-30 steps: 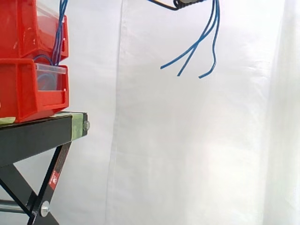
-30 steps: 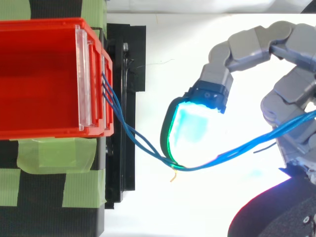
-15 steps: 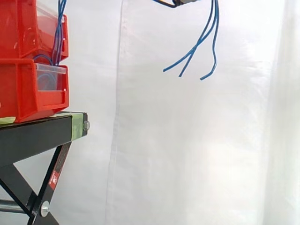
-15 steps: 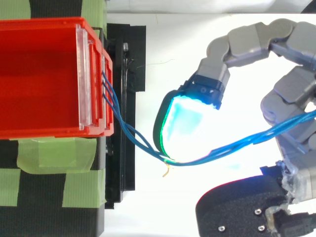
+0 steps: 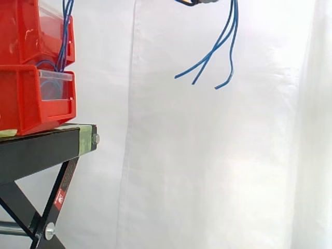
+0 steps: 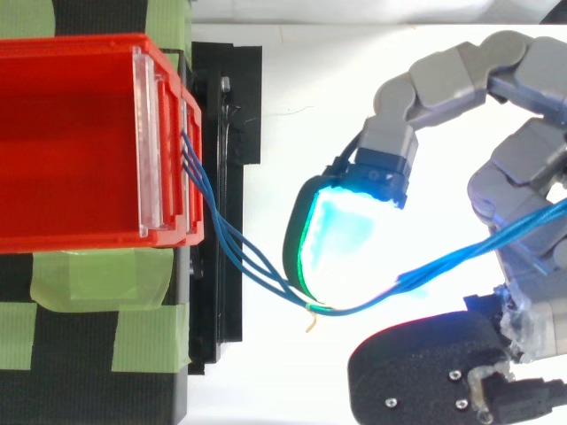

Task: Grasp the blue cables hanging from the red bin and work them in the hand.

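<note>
Several thin blue cables (image 6: 241, 254) leave the front of the lower red bin and run to my hand (image 6: 523, 168) on the right of the top view. They bend round a curled finger with a glowing cyan-green fingertip pad (image 6: 337, 239), then pass between the grey fingers further right. A dark pad of the hand (image 6: 425, 372) lies just below them. In the side view the cables' loose ends (image 5: 231, 23) hang from the top edge, beside a small part of the hand (image 5: 199, 2), well to the right of the bins.
Two red bins (image 5: 31, 67) are stacked on a black stand (image 5: 41, 145) at the left, with green tape (image 6: 97, 274) on the stand top. A white curtain hangs behind. Open space lies right of the stand.
The dark pad has come up from the lower edge under the cables. The glowing fingertip shifted slightly, and the hanging cable ends swung a little to the left.
</note>
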### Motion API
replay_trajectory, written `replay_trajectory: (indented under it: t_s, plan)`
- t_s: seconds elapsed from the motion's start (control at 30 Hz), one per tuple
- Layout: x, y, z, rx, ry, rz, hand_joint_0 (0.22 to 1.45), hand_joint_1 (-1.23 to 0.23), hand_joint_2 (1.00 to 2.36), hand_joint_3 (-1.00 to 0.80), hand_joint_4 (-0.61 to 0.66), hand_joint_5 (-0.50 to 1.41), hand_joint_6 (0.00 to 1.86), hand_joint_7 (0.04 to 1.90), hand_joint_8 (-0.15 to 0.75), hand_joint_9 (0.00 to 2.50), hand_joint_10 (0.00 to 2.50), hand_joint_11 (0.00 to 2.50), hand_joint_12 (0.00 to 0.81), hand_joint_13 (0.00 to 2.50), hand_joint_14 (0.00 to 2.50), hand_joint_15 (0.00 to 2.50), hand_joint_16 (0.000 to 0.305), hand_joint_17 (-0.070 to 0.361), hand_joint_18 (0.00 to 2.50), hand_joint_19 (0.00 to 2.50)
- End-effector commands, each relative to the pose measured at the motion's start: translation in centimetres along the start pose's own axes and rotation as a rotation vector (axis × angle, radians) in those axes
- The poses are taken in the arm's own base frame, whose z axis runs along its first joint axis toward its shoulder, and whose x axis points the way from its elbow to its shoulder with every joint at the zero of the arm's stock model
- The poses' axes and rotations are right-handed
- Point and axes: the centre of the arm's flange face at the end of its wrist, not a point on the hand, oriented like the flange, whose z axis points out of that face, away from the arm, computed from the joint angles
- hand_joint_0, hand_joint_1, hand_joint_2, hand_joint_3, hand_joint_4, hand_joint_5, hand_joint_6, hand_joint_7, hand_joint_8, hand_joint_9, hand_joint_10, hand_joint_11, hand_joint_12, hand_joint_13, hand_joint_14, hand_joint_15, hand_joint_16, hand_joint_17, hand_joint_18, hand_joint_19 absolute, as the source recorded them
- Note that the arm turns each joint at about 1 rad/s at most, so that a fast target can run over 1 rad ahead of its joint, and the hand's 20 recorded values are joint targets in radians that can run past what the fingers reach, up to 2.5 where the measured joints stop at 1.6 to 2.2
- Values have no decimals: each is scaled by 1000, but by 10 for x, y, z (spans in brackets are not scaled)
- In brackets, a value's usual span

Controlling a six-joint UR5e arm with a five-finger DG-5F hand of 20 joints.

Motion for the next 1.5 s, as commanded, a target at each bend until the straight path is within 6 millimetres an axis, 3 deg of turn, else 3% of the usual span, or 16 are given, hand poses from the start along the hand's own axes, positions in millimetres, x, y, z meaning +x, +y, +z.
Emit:
replay_trajectory:
  t_s: [0.0,0.37,0.83,1.07,1.47]
  plan:
    - [0,0,0,0,0,-1,1135,-675,1022,-152,224,-220,1149,942,455,1805,2500,2500,533,1889,2500,1398,203,153,2500,759]
    - [1,0,0,0,-1,-1,1015,-564,1019,-399,314,-225,1149,959,455,1805,2500,2500,533,1889,2500,1398,203,153,2500,759]
    - [2,0,-1,-1,5,-23,999,-566,1020,-448,342,-214,1129,974,455,1805,2500,2500,533,1889,2500,1398,203,153,2500,759]
    - [2,0,0,-3,6,-98,955,-561,1017,-567,353,-176,1088,1008,455,1805,2500,2500,533,1889,2500,1398,203,153,2500,759]
    - [4,0,-1,-6,27,-214,954,-571,1018,-544,358,-142,1034,1025,455,1805,2500,2500,533,1889,2500,1398,203,153,2500,759]
